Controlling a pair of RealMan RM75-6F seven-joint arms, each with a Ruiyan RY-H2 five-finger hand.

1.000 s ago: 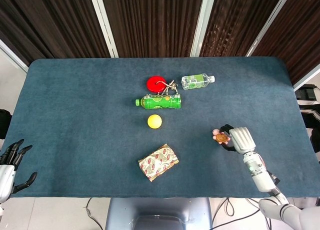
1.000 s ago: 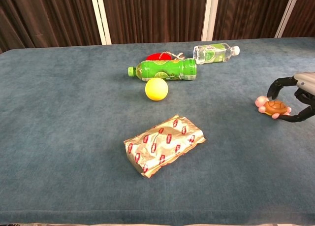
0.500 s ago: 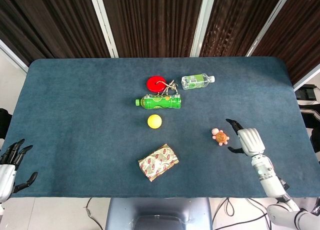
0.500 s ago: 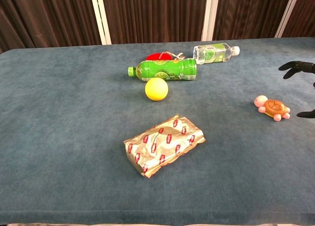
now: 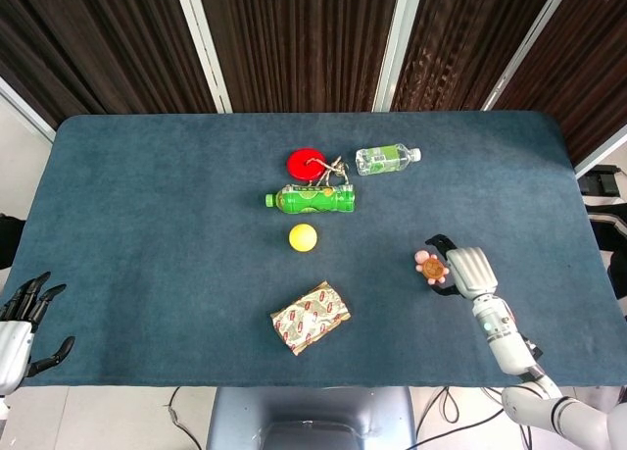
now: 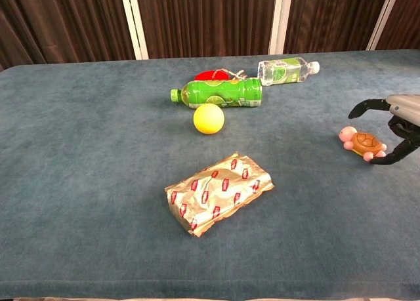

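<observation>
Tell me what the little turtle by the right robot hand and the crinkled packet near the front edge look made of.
Turtle toy: looks like smooth moulded plastic or rubber, with a slightly glossy brown shell and pink limbs; I cannot tell which. Packet: seems metallised foil or film, judging by its golden-tan shine, sharp creases and printed red logos. The right robot hand curls around the turtle; contact is unclear.

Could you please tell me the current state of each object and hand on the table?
Small brown toy turtle: on the cloth, between the right hand's fingers.
Right hand: fingers curved around the turtle; contact unclear.
Left hand: empty, fingers apart.
Green plastic bottle: lying, capped.
Clear water bottle: lying, capped.
Yellow ball: at rest.
Foil snack packet: flat, sealed.
</observation>
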